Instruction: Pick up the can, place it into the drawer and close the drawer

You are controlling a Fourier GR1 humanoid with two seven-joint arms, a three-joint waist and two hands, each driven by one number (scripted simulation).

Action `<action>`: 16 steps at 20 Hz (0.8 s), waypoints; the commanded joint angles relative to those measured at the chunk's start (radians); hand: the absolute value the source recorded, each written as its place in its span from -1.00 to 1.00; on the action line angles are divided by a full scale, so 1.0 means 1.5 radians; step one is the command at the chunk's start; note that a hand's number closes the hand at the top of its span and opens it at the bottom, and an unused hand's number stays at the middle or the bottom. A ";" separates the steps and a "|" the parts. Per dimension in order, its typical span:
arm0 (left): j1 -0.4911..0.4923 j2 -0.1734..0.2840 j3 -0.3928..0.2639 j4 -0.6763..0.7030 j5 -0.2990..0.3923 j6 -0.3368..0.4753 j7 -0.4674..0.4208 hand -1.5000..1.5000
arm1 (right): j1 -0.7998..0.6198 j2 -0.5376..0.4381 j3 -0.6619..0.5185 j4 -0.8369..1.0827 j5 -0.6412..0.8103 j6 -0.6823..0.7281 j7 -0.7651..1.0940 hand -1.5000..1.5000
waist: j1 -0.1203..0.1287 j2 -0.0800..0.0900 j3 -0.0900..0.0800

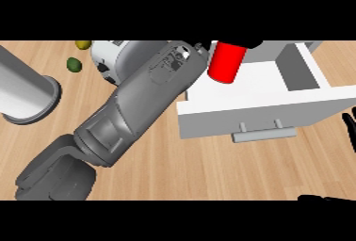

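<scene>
The right hand (pixel 350 126) is showing only dark fingertips at the right edge; whether it is released or clenched cannot be told. The left forearm (pixel 132 113) is stretching toward the open drawer (pixel 257 106). Its hand is hidden. The red can (pixel 227 60) is hanging above the drawer's interior.
</scene>
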 commanded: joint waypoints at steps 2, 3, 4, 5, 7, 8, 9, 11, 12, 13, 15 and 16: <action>0.027 0.000 -0.036 0.036 0.008 0.000 -0.040 1.00 | 0.016 0.001 0.004 -0.004 0.001 0.009 -0.005 -1.00 | -0.008 0.003 0.000; 0.026 0.000 -0.044 0.034 0.011 0.001 -0.046 1.00 | -0.018 0.000 -0.004 0.014 0.001 -0.006 -0.005 -1.00 | -0.008 0.004 0.000; 0.036 0.000 -0.052 0.024 0.014 0.012 -0.064 1.00 | -0.027 -0.002 0.001 0.028 0.012 -0.006 -0.013 -1.00 | -0.012 0.006 0.000; 0.044 0.000 -0.060 0.029 0.009 0.005 -0.073 1.00 | -0.026 -0.014 -0.013 0.019 0.001 -0.007 0.013 -1.00 | -0.002 0.003 0.000; 0.029 0.000 -0.065 0.037 0.022 0.025 -0.051 1.00 | -0.015 -0.010 -0.009 0.026 0.004 0.003 -0.014 -1.00 | -0.013 0.004 0.000; 0.026 0.000 -0.068 0.044 0.023 0.029 -0.051 -1.00 | -0.013 -0.009 -0.001 0.018 -0.002 0.011 -0.015 -1.00 | -0.016 0.005 0.000; -0.004 0.000 -0.068 0.047 0.029 0.043 -0.019 -1.00 | -0.016 -0.011 -0.007 0.019 -0.010 0.011 -0.015 -1.00 | -0.020 0.004 0.000; -0.002 0.000 -0.064 0.064 0.033 0.039 -0.037 -1.00 | -0.024 -0.014 -0.005 0.012 -0.004 0.005 -0.003 -1.00 | -0.017 0.006 0.000; 0.026 0.000 -0.082 0.038 0.041 0.066 -0.038 -1.00 | -0.023 -0.010 0.007 0.020 0.005 0.010 -0.011 -1.00 | -0.022 0.006 0.000; 0.008 0.000 -0.070 0.063 0.041 0.045 -0.042 -1.00 | -0.017 -0.009 0.012 -0.008 0.000 0.009 0.006 -1.00 | -0.023 0.007 0.000; 0.009 0.000 -0.059 0.077 0.045 0.040 -0.068 -1.00 | -0.038 -0.025 -0.028 0.030 -0.014 0.006 -0.014 -1.00 | -0.009 0.006 0.000; 0.003 0.000 -0.068 0.068 0.052 0.061 -0.050 -1.00 | -0.027 -0.011 0.010 0.010 0.012 0.003 -0.001 -1.00 | -0.021 0.008 0.000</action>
